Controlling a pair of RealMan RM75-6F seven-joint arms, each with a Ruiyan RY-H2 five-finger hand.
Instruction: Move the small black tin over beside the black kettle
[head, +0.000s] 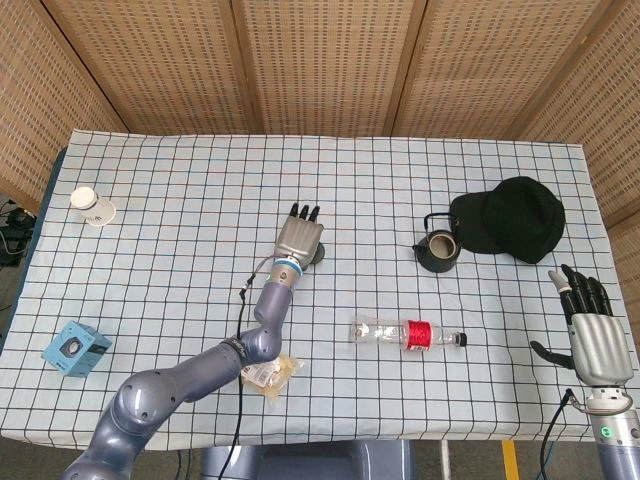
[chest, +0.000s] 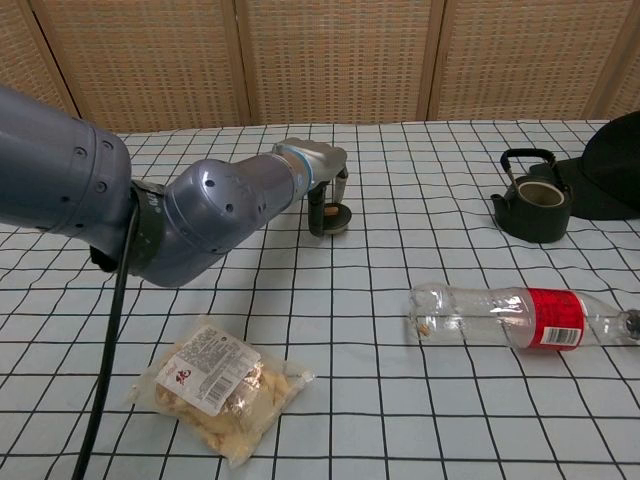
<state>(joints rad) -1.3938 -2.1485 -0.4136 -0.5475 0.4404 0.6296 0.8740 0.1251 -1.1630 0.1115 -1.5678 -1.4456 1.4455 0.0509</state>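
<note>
Near frame centre, the left hand (chest: 328, 195) pinches the small round black metal tin (chest: 337, 219) low over the checked tablecloth (head: 180, 190) — well apart from the squat black kettle (head: 438, 250) at right. The thin pinch could slip mid-carry. The right hand (head: 592, 335) hangs spread, empty, lower right.

Bright, even indoor light, soft short shadows, sharp focus, no glare.
</note>
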